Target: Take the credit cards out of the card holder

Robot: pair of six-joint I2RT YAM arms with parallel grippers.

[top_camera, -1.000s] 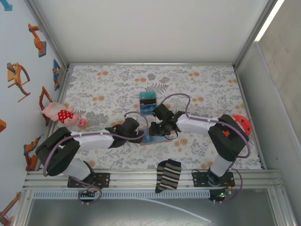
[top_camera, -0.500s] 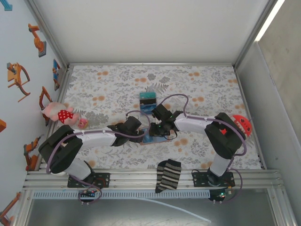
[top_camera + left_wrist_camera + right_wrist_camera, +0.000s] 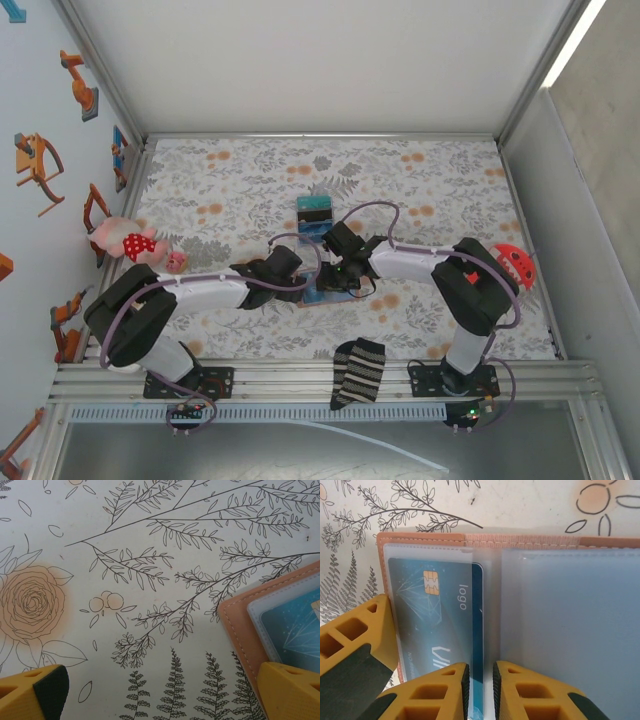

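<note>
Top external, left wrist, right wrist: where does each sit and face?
Top external: overhead, behind the robot, looking down; left arm, right arm show.
Left wrist: low over the tablecloth, toward the card holder; open left hand.
Right wrist: down on the credit card; right hand part open around its edge.
Both wrist views share the card holder.

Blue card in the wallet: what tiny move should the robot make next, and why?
Probably pinch and slide the credit card sideways toward the fold, out of its clear sleeve. The right gripper is still part open around the card's bared edge, and one finger of the open left gripper sits on a corner of the card holder, likely pinning it.
</note>
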